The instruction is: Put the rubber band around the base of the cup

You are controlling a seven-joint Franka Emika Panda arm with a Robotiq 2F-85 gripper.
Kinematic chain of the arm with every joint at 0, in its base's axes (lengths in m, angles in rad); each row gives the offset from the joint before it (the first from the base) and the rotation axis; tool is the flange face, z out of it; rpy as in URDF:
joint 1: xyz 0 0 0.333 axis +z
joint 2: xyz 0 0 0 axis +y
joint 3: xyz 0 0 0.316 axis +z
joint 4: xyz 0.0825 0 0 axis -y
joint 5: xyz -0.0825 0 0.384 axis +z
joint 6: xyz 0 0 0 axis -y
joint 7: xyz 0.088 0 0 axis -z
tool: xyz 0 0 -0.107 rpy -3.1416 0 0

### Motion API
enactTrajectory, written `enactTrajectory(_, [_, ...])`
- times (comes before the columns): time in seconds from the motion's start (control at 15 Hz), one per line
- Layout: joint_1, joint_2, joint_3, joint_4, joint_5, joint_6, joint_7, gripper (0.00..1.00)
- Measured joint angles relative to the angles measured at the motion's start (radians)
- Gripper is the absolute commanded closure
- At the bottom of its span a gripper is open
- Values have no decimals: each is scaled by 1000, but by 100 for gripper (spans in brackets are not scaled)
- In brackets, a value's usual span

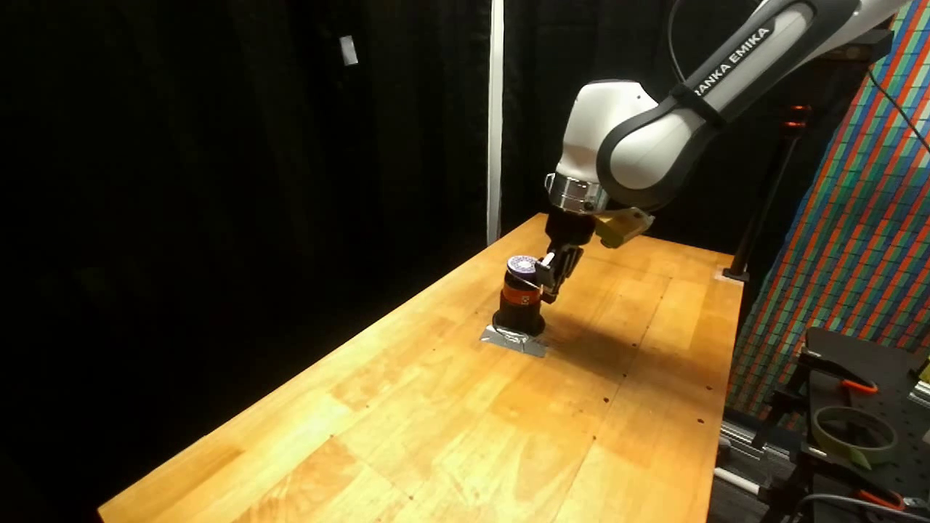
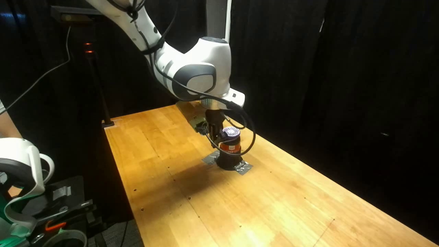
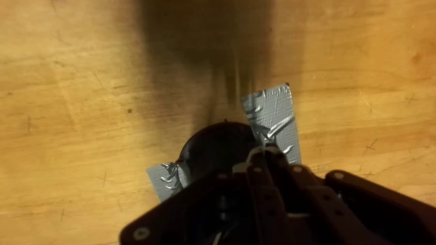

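Observation:
The cup (image 1: 521, 296) stands upright on the table, dark with an orange-red middle and a purple-and-white top. It also shows in an exterior view (image 2: 229, 148); its dark base shows in the wrist view (image 3: 218, 143). The rubber band (image 1: 524, 282) is a thin pale line across the cup's upper part, slanting down toward my gripper (image 1: 550, 294). The gripper is beside the cup's upper half, pointing down, fingertips together (image 3: 265, 148), and appears shut on the band. The far side of the band is hidden, and the held part is too small to see clearly.
Silver tape (image 1: 514, 343) fixes the cup's base to the wooden table (image 1: 465, 436); more tape shows in the wrist view (image 3: 274, 119). A black cable (image 2: 254, 137) loops from the wrist past the cup. A black post (image 1: 759, 196) stands at the table's far corner.

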Motion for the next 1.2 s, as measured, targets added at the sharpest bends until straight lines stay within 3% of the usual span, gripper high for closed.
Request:
enactTrajectory(0.53, [19, -41, 6, -281, 0, 594, 6, 91])
enactTrajectory(1.2, [19, -41, 27, -431, 0, 1036, 52, 90])
